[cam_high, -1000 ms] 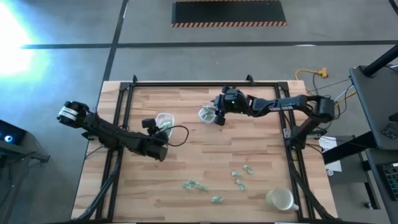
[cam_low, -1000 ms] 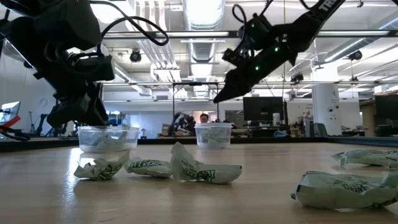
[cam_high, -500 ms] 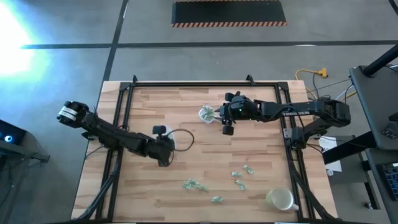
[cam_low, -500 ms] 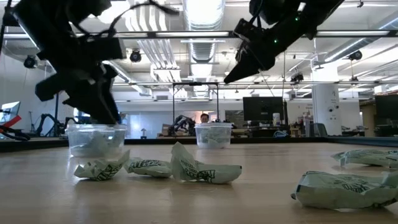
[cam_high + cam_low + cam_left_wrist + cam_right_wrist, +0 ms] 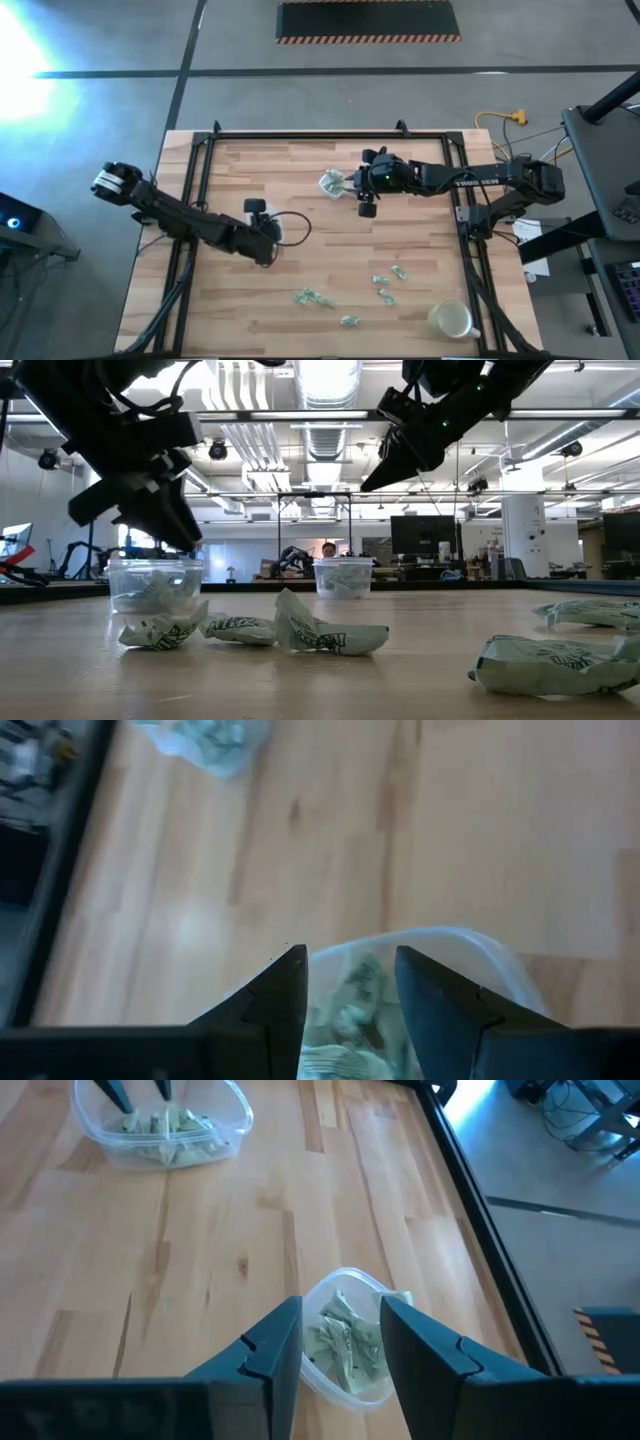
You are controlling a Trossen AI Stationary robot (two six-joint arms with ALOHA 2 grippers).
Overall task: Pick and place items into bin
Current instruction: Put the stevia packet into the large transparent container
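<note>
Two clear tubs are seen on the bench (image 5: 300, 250), each already partly filled with crinkly green-and-white items; the left tub (image 5: 155, 585) is hovered over by the left gripper (image 5: 350, 985), its fingers (image 5: 278, 1000) parted by a narrow gap with nothing between them, the wrapped pieces visible in the tub beyond; the right tub (image 5: 345, 1335) lies below and ahead of the right gripper (image 5: 340, 1340), which is held above the bench with its fingers (image 5: 270, 1345) likewise narrowly apart and nothing gripped. So a share of the work is judged done; both tubs hold several pieces. What is left is plain from above: loose items (image 5: 385, 283) are scattered on the near half of the bench, well apart from both tubs, with another small cluster (image 5: 314, 297) and a single piece (image 5: 348, 320) closer to the front edge; in the low view three crumpled pieces (image 5: 255, 628) are seen lying just before the left tub. A pale cup (image 5: 450, 320) stands untouched at the near right corner.
</note>
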